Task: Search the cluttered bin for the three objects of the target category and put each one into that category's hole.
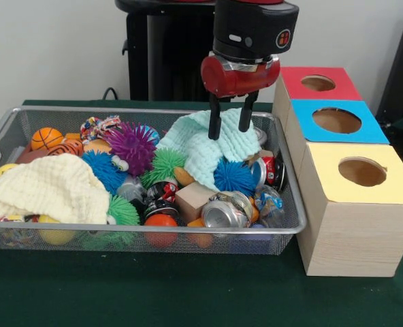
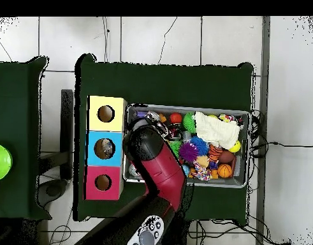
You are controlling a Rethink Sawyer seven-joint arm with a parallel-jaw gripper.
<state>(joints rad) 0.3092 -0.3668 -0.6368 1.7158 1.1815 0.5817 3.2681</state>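
Red-and-black arm [image 2: 160,167], black-fingered tool [image 1: 229,124], perhaps a round logo.

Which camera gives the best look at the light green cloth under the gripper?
The front view. There the light green cloth lies draped over the toys at the far right of the wire bin, with the open gripper at its top edge. In the overhead view the red arm hides the cloth.
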